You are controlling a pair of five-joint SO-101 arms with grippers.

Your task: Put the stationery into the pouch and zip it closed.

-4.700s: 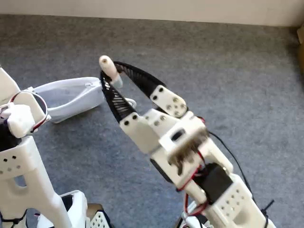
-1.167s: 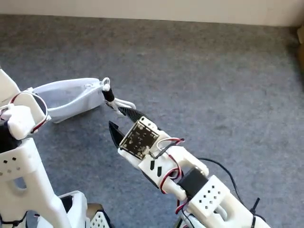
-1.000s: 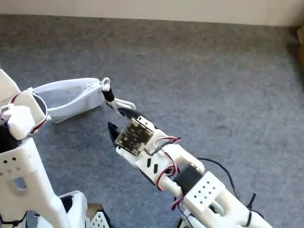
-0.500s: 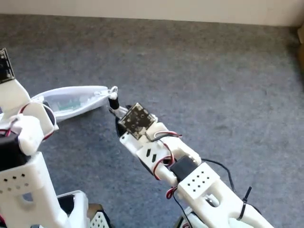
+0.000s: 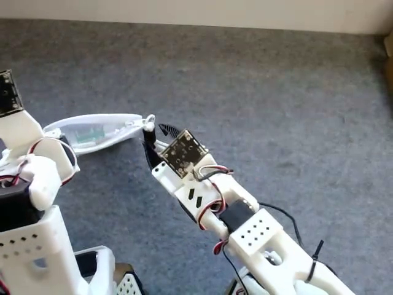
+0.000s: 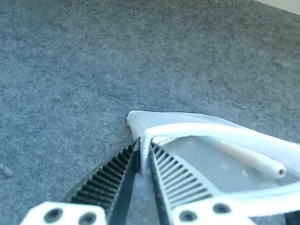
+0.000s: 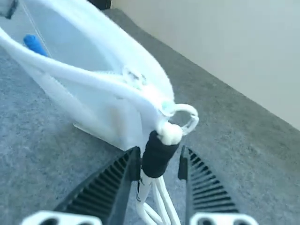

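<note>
Your left gripper [image 6: 143, 151] is pinching the soft, floppy pouch [image 6: 201, 136] by its end above the carpet [image 5: 276, 92]. Your right gripper [image 7: 159, 158] is sitting narrow astride the zipper pull [image 7: 157, 145]; grab there, it's likely light and slippery.

Grey carpet [image 5: 295, 92], pale wall [image 5: 245, 12]

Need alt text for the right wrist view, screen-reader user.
The right gripper straddles the black cylindrical zipper pull of a white translucent pouch; one ridged black finger touches the pull, the other stands just clear. A small blue item shows inside the pouch, with grey carpet underneath and a pale wall behind.
</note>
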